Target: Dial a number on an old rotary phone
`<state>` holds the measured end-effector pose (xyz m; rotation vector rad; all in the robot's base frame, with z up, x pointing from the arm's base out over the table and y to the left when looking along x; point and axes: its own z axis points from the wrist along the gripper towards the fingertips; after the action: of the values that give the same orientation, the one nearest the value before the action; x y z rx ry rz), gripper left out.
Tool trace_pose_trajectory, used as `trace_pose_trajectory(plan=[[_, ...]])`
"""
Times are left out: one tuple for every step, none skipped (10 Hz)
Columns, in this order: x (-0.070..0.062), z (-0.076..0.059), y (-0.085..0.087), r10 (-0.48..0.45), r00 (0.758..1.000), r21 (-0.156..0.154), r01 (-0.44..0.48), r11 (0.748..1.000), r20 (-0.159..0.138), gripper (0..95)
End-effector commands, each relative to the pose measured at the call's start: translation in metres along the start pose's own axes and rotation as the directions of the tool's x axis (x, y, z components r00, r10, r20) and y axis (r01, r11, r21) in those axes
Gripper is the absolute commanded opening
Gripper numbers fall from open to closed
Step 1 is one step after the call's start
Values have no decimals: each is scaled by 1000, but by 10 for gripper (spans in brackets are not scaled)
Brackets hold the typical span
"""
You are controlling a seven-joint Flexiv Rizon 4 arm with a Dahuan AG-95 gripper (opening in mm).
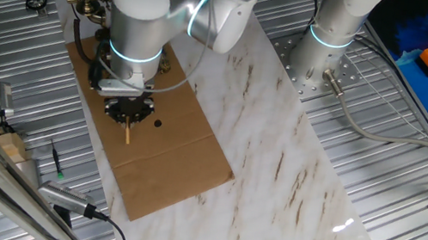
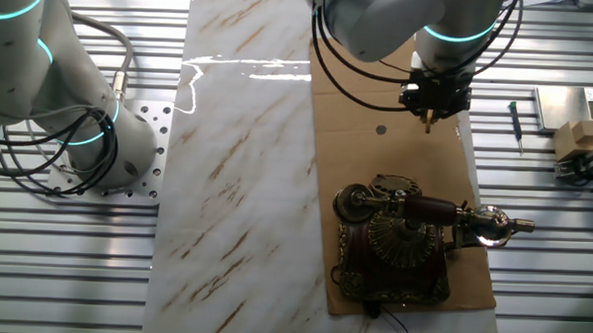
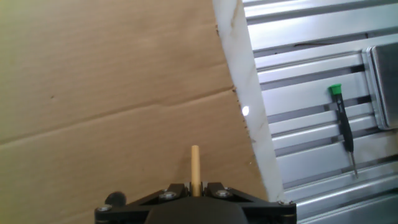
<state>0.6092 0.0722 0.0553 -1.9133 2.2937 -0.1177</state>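
marble-topped table (image 2: 237, 184) carries a brown cardboard sheet (image 2: 398, 101), and the old rotary phone (image 2: 398, 239) sits at one end of that sheet. the claw (image 2: 433, 110) hangs over the sheet's other part, well apart from the phone, clenched on a thin wooden stick (image 3: 195, 168) that points down at the cardboard.

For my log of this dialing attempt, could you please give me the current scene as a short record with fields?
phone: old rotary phone upright at one end of the cardboard sheet, handset on its cradle
claw: claw shut on a thin wooden stick, stick pointing beyond the fingertips
claw position: over bare cardboard, apart from the phone
dial contact: none yet
surface: cardboard lies on a marble-patterned board
nearby: green-handled screwdriver on the ribbed metal table, off the board
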Motion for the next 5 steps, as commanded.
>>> trace_pose_trajectory(plan=[[-4, 2, -3, 0, 1000, 1, 0, 1000, 2, 0], [-5, 5, -5, -1, 1000, 2, 1, 1000, 6, 0], [-6, 7, -7, -1, 1000, 2, 1, 1000, 6, 0], [-7, 9, -8, -2, 1000, 2, 2, 1000, 5, 0], [-9, 11, -10, -5, 1000, 1, 5, 1000, 3, 0]])
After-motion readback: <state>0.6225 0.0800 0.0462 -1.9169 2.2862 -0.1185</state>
